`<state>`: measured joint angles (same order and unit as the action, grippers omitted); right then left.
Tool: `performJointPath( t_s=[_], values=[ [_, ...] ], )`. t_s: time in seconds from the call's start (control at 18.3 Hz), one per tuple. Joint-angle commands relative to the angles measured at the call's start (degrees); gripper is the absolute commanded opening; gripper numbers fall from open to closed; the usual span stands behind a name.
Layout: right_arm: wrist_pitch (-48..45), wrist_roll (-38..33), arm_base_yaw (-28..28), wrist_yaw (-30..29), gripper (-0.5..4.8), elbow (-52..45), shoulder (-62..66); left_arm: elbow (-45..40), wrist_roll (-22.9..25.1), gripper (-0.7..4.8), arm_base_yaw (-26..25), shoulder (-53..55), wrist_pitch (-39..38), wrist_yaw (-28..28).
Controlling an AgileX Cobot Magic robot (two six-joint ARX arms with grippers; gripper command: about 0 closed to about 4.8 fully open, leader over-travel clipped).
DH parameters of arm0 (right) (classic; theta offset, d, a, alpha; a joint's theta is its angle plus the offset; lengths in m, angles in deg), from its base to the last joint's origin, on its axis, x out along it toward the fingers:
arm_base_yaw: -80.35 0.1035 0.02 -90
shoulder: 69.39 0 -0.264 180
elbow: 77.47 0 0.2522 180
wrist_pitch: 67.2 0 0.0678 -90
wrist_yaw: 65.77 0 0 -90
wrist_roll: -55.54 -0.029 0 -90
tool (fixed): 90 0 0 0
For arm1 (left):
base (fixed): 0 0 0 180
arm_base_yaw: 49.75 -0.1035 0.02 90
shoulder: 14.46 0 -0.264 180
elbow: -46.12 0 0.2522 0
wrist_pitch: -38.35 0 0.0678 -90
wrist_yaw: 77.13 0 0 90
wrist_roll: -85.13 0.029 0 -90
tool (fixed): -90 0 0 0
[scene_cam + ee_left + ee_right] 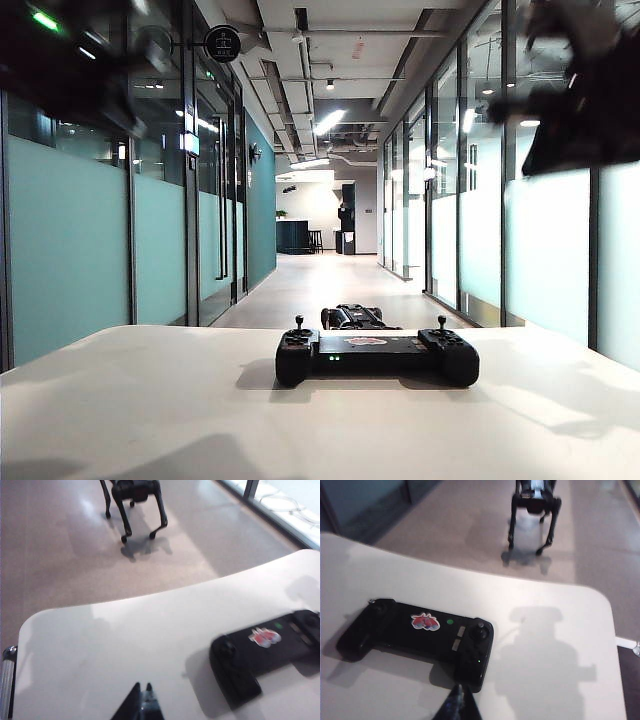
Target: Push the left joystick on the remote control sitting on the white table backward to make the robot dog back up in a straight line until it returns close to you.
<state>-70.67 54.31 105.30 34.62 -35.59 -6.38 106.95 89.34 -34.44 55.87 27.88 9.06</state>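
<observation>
The black remote control [377,355] lies on the white table [150,410], near its far edge. Its left joystick [298,322] stands upright with nothing touching it. The robot dog [352,317] stands on the floor just beyond the table, right behind the controller. Both arms hang high and blurred: the left arm [70,60] at the upper left, the right arm [585,100] at the upper right. My left gripper [142,686] is shut and empty above bare table, well off the controller's left end [230,655]. My right gripper [460,687] is shut and empty above the controller's right end [475,650].
A long corridor with glass walls [70,240] on both sides runs away behind the dog. The matching right stick [441,322] stands on the controller's other end. The table's rounded edge [600,595] curves close to the dog [532,505].
</observation>
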Motion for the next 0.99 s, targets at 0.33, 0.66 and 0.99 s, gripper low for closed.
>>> performJointPath(
  t_s=[0.33,0.66,0.99],
  values=[
    [5.6,1.5,0.1,-1.5,-0.02,-5.2,-13.2,-18.2,-0.2,-0.05,0.0,-22.1,3.3,2.6],
    [5.9,1.5,0.1,-2.6,-0.02,-11.6,-22.6,-31.3,-0.2,-0.05,0.0,-37.9,3.2,2.8],
    [9.7,1.6,0.1,-3.1,-0.02,-16.0,-31.5,-41.3,-0.2,-0.05,0.0,-51.8,2.3,3.7]
  ],
)
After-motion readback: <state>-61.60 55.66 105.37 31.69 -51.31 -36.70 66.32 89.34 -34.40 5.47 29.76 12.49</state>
